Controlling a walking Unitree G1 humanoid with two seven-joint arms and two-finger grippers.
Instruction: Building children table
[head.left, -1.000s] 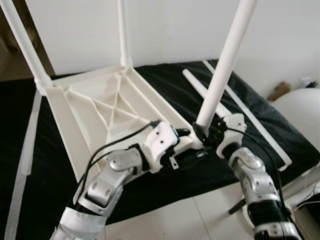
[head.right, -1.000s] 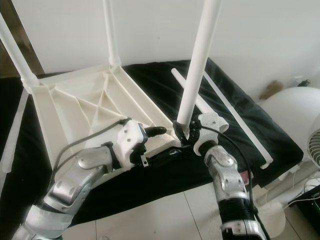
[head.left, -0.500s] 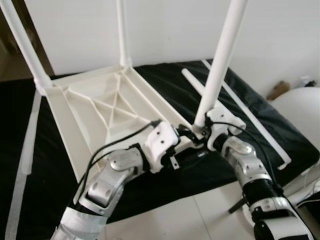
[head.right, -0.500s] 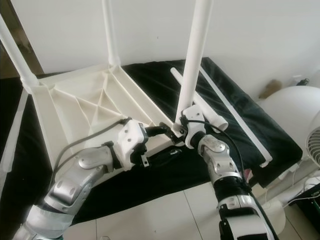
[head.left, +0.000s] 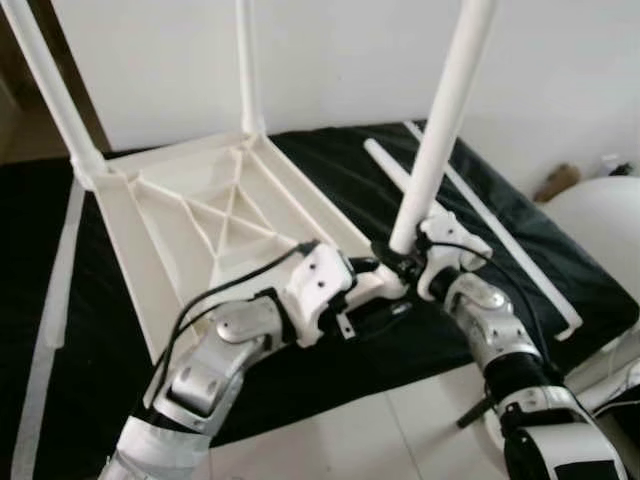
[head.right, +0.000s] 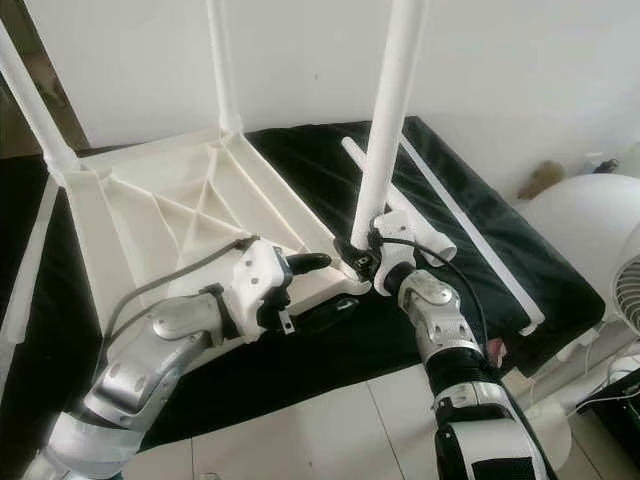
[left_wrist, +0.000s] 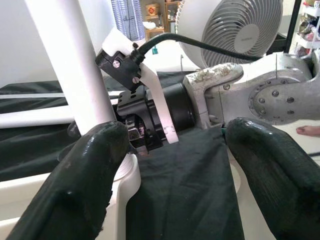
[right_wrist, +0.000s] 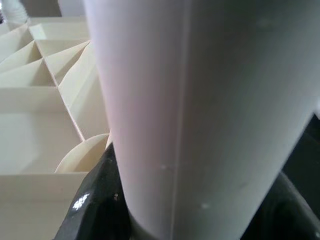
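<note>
Upside-down white plastic children's table (head.left: 215, 225) lies on a black cloth (head.left: 480, 240), its legs cut off at the frame top. Right tool (head.right: 360, 262) is clamped on the near white round leg (head.left: 440, 120) at its base; the wrist view shows the socket beneath. Left tool (left_wrist: 175, 165), fingers apart, sits at that corner. One loose white tube (head.right: 400, 205) lies beside.

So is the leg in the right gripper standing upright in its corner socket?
Slightly tilted: the leg leans, foot at the tabletop's corner, right gripper clamped. Seating: cannot tell.
</note>
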